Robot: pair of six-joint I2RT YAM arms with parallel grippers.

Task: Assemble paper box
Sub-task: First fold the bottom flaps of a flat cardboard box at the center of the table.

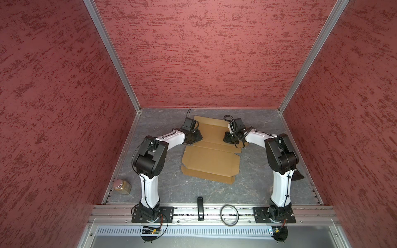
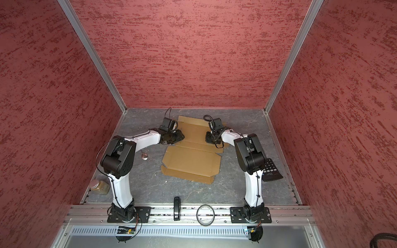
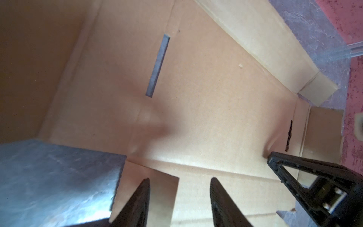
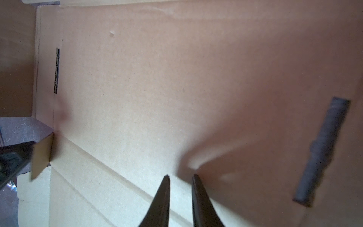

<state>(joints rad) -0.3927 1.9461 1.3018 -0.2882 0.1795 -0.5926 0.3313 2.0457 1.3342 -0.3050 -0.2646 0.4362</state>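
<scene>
In both top views the box (image 1: 210, 158) (image 2: 191, 161) lies unfolded on the table (image 1: 171, 189), between the two arms. The left gripper (image 1: 198, 137) is low at the left edge of its far half. The right gripper (image 1: 228, 139) is over the right part of that same half. The box is plain tan card, a flat die-cut sheet with creases and notched flaps, slightly skewed to the table edge. The table is grey and marbled, shut in by mottled red walls (image 1: 204, 53). A jar (image 1: 122, 186) stands in the near left corner.

Left wrist: the left gripper (image 3: 179, 179) has its jaws moderately apart, with nothing pinched between them. A small raised flap (image 3: 163, 182) stands just behind one finger. Beyond lies the wide panel with a narrow slot (image 3: 158, 64), and grey table shows beside it.

Right wrist: the right gripper (image 4: 180, 175) shows only a thin gap, with nothing in it. Its tips are close over the panel near a crease. A slot (image 4: 57, 70) lies toward one edge.
</scene>
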